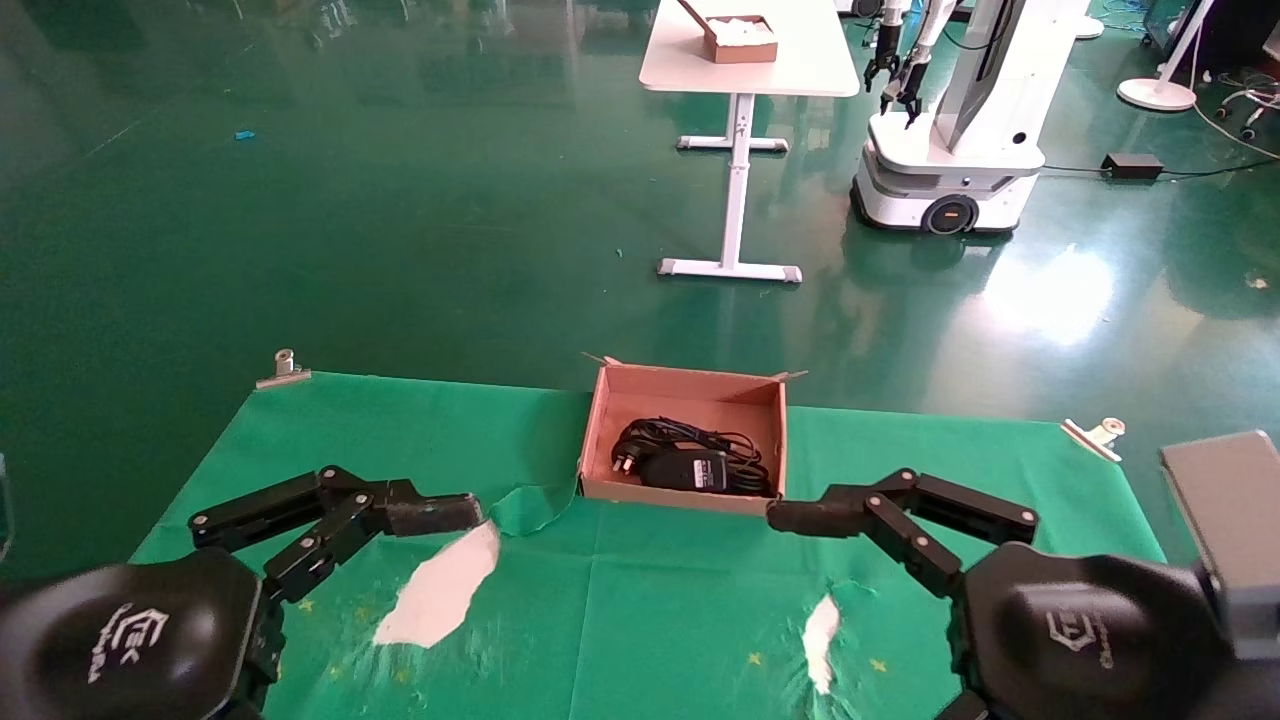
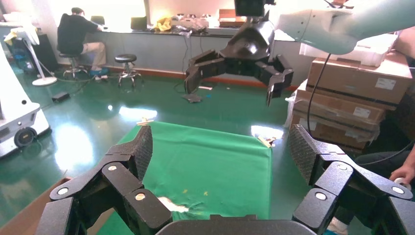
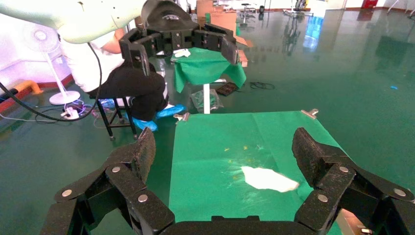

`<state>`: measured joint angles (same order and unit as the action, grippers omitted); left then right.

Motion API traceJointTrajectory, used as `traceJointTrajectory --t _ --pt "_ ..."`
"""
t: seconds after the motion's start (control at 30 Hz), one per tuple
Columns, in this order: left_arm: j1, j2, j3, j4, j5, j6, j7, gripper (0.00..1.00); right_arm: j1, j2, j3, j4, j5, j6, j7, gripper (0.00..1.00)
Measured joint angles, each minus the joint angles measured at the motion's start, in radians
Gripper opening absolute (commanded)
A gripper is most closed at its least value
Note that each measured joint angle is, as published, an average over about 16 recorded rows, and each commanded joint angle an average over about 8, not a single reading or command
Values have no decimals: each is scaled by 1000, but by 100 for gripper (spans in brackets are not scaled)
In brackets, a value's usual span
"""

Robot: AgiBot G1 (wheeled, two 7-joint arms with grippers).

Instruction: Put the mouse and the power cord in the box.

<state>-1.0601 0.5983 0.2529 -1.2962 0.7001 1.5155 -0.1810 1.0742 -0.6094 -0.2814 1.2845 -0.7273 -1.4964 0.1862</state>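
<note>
Resting at the far middle edge of the green-clothed worktop (image 1: 690, 600), the box (image 1: 600, 430) holds the power cord (image 1: 690, 455), its black loops and plug lying on the box floor. The mouse cannot be told apart from the dark bundle inside. The left end effector (image 1: 375, 525) hovers low over the cloth to the box's left, its fingers spread wide and empty. The right end effector (image 1: 850, 530) sits just beside the box's near right corner, likewise wide and empty.

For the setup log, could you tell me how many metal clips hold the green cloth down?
4 visible: one clip at the cloth's far left corner, another clip at the far right corner. The near corners have one clip each.
</note>
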Motion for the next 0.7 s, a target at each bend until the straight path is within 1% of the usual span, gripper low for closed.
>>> traceJointTrajectory --t 0.7 --pt "-10 9 18 9 21 -14 -5 100 1 -1 -1 -1 -1 0 0 100"
